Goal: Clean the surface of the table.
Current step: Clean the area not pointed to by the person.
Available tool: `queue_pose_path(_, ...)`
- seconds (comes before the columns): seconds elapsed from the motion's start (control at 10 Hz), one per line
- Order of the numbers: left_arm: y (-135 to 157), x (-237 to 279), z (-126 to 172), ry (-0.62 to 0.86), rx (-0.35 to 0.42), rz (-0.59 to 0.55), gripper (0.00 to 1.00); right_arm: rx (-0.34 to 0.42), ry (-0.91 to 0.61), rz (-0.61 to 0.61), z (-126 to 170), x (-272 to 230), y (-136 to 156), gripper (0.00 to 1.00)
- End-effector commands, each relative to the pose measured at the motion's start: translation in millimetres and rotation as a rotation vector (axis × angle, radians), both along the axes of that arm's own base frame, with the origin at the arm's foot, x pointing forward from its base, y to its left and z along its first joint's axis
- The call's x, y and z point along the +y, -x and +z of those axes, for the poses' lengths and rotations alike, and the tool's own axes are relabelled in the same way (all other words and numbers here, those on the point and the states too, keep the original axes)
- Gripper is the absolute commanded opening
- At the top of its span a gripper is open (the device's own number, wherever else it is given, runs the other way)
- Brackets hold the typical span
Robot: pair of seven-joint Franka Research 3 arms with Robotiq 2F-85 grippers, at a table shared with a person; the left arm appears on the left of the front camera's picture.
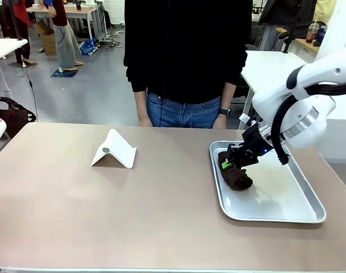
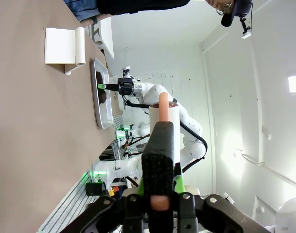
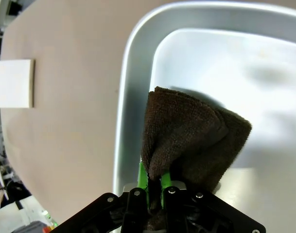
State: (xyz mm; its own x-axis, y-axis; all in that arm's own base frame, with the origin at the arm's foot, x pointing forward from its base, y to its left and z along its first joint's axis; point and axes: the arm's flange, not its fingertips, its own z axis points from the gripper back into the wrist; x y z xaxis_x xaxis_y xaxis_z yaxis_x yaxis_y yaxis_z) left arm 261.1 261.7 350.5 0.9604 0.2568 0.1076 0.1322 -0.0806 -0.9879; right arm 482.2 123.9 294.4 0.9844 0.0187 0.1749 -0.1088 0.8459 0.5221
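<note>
Cloth, brown, is pinched by the right jaws inside the silver tray at the right of the counter; the left jaws clamp a dark textured block, clear of the counter.

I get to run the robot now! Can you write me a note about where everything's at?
Left claw: shut on a dark tool, held off the table.
Right claw: shut on the cloth, low in the tray.
A white stand sits on the table.
Done: cloth gripped.
Left: probably lift the cloth out and wipe the table.
</note>
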Motion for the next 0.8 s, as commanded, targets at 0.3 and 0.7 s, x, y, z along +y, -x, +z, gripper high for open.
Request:
queue_pose_path(0.3, 0, -3, 5, 0.013, 0.009, 0.009, 0.22, -0.005, 0.018, -0.123, 8, -74, 12, 0.11)
queue_pose_path(0.7, 0, -3, 5, 0.013, 0.009, 0.009, 0.22, 0.0, -0.043, -0.265, 5, -135, 19, 0.11)
